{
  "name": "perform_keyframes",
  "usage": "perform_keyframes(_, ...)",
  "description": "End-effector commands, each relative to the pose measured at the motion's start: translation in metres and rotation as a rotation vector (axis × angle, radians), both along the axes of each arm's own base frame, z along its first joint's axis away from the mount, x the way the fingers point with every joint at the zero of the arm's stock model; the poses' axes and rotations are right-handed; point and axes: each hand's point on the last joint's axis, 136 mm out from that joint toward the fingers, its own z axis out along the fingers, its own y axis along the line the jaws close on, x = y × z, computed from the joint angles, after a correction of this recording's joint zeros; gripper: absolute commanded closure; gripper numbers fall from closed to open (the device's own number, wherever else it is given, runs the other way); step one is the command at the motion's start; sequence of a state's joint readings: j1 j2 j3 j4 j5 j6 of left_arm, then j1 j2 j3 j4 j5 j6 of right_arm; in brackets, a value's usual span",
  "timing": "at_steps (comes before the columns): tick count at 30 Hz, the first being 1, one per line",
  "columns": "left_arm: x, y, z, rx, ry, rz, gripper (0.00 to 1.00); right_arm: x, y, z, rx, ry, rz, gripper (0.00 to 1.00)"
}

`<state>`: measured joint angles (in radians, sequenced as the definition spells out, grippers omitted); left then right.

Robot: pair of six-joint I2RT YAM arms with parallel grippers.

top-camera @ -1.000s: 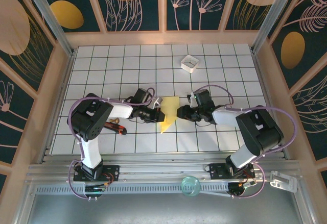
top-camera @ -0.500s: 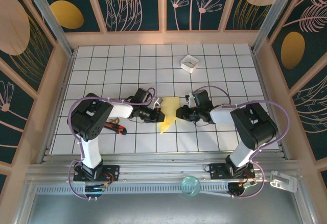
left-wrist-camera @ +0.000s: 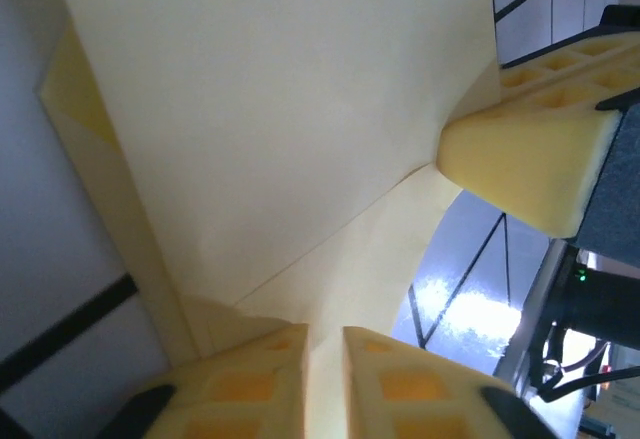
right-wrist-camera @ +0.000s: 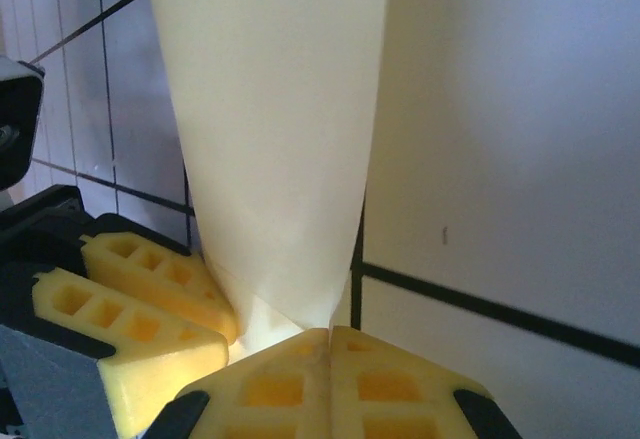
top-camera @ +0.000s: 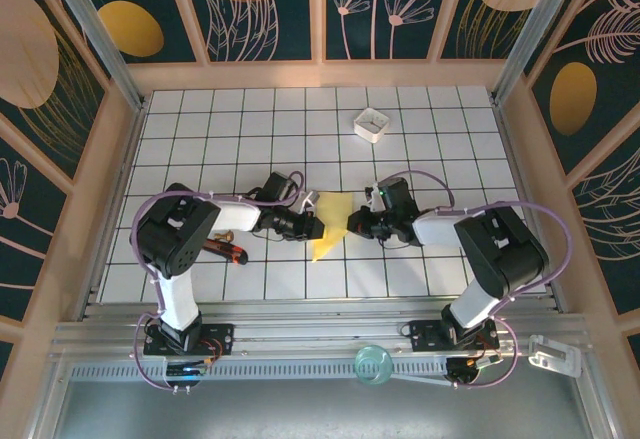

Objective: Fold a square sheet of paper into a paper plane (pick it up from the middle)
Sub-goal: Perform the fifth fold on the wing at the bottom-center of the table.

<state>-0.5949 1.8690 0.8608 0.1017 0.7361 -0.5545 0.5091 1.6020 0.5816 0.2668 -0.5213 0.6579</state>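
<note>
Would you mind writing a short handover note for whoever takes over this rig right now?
Right gripper: fingers shut on the right edge of the yellow paper.
Left gripper: fingers a slit apart around the paper's left edge; grip uncertain.
Paper: held between both grippers, already folded to a point aimed at the near edge.
Done: the first folds, creases visible.
Left: the remaining folds to finish the plane.

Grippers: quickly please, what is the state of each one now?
Left gripper: jaws slightly apart around the yellow paper; grip cannot be told.
Right gripper: closed, holding the yellow paper.
</note>
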Motion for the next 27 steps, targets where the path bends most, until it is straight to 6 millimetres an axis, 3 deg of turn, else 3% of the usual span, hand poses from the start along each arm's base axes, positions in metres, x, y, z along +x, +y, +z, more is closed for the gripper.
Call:
perform_keyframes(1, -0.004, 0.009, 0.007, 0.029, -0.037, 0.022, 0.74, -0.005, 0.004, 0.014, 0.04, 0.025, -0.06, 1.0)
perform_keyframes(7, -0.002, 0.009, 0.045, 0.053, -0.337, 0.06, 0.63, -0.016, 0.012, 0.017, 0.05, 0.111, -0.129, 1.0)
perform_keyframes(12, -0.013, 0.014, 0.057, 0.136, -0.562, 0.069, 0.58, -0.019, 0.014, 0.017, 0.064, 0.165, -0.166, 1.0)
perform_keyframes(16, -0.025, 0.017, 0.054, 0.176, -0.648, 0.053, 0.53, -0.019, 0.016, 0.021, 0.079, 0.187, -0.183, 1.0)
perform_keyframes(21, -0.039, 0.006, 0.045, 0.206, -0.693, -0.008, 0.5, -0.019, 0.019, 0.024, 0.108, 0.217, -0.188, 1.0)
perform_keyframes(27, -0.044, 0.002, 0.031, 0.287, -0.726, -0.054, 0.49, -0.02, 0.018, 0.029, 0.141, 0.255, -0.208, 1.0)
